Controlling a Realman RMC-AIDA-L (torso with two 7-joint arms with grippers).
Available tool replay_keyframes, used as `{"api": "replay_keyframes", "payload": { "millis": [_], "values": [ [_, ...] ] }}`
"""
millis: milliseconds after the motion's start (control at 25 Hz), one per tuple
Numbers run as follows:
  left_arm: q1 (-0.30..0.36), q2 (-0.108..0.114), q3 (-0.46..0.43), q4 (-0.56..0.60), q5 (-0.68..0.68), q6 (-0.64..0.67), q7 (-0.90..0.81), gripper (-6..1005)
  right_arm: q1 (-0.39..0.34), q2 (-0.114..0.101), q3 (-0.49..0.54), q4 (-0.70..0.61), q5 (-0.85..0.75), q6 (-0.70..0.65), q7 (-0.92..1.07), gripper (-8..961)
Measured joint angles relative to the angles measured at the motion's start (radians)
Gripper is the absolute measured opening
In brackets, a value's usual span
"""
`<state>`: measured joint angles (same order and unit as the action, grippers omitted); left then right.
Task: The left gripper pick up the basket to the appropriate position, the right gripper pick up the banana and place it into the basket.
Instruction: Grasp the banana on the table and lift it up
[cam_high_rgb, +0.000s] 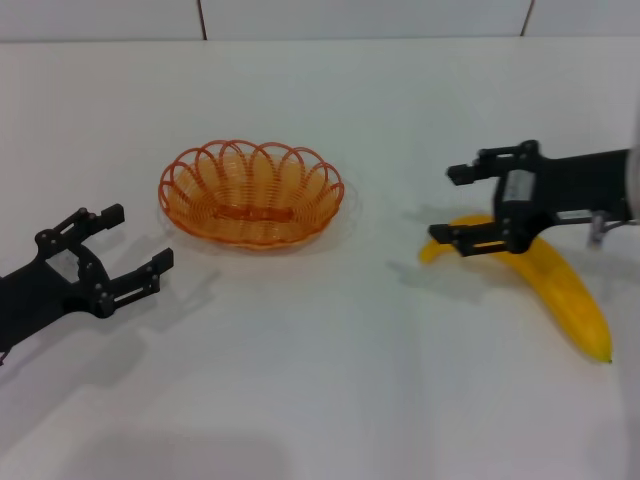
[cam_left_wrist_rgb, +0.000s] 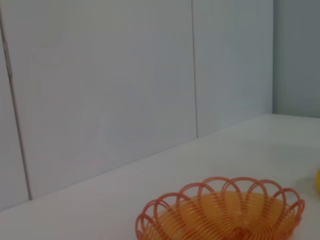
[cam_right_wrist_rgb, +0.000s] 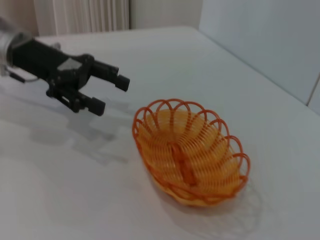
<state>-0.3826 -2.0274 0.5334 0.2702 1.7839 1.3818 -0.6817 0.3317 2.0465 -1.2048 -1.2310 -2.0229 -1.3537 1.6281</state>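
Note:
The orange wire basket (cam_high_rgb: 250, 192) sits empty on the white table, left of the middle. It also shows in the left wrist view (cam_left_wrist_rgb: 225, 212) and the right wrist view (cam_right_wrist_rgb: 190, 150). My left gripper (cam_high_rgb: 140, 236) is open and empty, low over the table to the front left of the basket and apart from it; the right wrist view shows it too (cam_right_wrist_rgb: 111, 95). The yellow banana (cam_high_rgb: 560, 285) lies on the table at the right. My right gripper (cam_high_rgb: 446, 204) is open over the banana's stem end and holds nothing.
The white table (cam_high_rgb: 320, 380) runs to a pale panelled wall (cam_high_rgb: 350, 15) at the back. Nothing else stands on the table. There is a wide gap between the basket and the banana.

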Motion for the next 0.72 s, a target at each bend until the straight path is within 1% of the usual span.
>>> {"api": "replay_keyframes", "payload": {
  "millis": [80,160,240,400,560,720],
  "values": [
    [-0.001,0.000,0.000,0.000,0.000,-0.003,0.000,879,-0.031,-0.002,-0.096,-0.085,-0.034,0.069,0.081,752],
    [-0.002,0.000,0.000,0.000,0.000,-0.005,0.000,879,-0.041,-0.002,-0.149,-0.138,-0.091,0.096,0.158,748],
    [-0.005,-0.001,0.000,0.000,0.000,-0.005,0.000,879,-0.033,-0.002,-0.175,-0.162,-0.152,0.108,0.237,745],
    [-0.007,-0.001,0.000,0.000,0.000,-0.006,0.001,880,-0.011,-0.003,-0.203,-0.184,-0.238,0.122,0.332,737],
    [-0.008,-0.001,0.000,0.000,0.000,-0.006,0.001,880,0.013,-0.005,-0.214,-0.207,-0.324,0.113,0.417,730],
    [-0.010,-0.001,0.000,0.000,0.001,-0.008,0.001,880,0.040,-0.006,-0.250,-0.215,-0.417,0.097,0.499,722]
  ]
}}
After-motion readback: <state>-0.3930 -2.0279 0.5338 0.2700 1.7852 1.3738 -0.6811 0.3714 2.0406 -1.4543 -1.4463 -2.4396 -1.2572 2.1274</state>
